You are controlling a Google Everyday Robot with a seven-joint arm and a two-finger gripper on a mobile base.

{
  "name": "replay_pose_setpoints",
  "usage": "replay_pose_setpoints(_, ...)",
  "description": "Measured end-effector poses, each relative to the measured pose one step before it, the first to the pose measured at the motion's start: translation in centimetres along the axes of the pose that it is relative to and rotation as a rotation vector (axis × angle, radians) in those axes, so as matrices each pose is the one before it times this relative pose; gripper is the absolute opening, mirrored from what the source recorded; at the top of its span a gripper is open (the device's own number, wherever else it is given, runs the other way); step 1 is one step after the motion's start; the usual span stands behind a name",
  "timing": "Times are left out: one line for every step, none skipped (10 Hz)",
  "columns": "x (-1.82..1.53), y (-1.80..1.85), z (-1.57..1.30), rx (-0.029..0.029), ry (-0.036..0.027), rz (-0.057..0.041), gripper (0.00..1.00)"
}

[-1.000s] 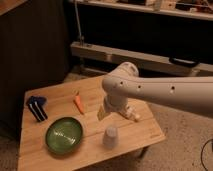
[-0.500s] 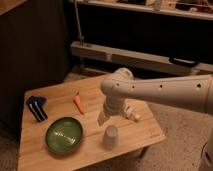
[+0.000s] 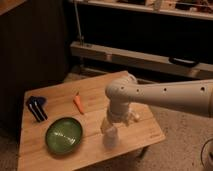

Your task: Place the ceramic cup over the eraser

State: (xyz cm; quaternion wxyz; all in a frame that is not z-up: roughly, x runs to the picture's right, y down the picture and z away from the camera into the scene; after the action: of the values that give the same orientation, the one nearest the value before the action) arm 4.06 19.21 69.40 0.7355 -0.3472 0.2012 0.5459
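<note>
The ceramic cup [image 3: 111, 138] is a small white cylinder standing on the wooden table [image 3: 95, 90], near its front edge and right of the green bowl. The gripper [image 3: 108, 125] hangs from the white arm [image 3: 160, 96] directly over the cup, at or touching its top. The eraser [image 3: 36, 108], a dark blue block with white stripes, lies at the table's far left, well apart from the cup and gripper.
A green bowl [image 3: 64, 135] sits front left. A small orange carrot [image 3: 78, 103] lies mid-table. A whitish tube-like object [image 3: 133, 118] lies just right of the gripper. A dark shelf unit stands behind the table, and carpet floor is on the right.
The gripper has come down from above the table's middle to the top of the cup. The cup, eraser, bowl and carrot have not moved.
</note>
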Motion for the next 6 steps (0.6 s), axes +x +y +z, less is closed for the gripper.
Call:
replay_pose_setpoints(0.407, 0.435, 0.232, -0.01482, 0.00522, -0.00876, 0.74)
replay_pose_setpoints(0.338, 0.121, 0.379, -0.05154, 0.00773, -0.01015, 0.74)
replay_pose_setpoints(0.34, 0.283, 0.375, -0.0363, 0.01254, -0.00882, 0.74)
replay_pose_setpoints(0.105, 0.38, 0.442, -0.00616, 0.01031, -0.0101, 0.74)
replay_pose_setpoints(-0.201, 0.514, 0.338, 0.00622, 0.00605, -0.0112, 0.74)
replay_pose_setpoints(-0.116, 0.205, 0.403, 0.00473, 0.01097, -0.00601, 0.74)
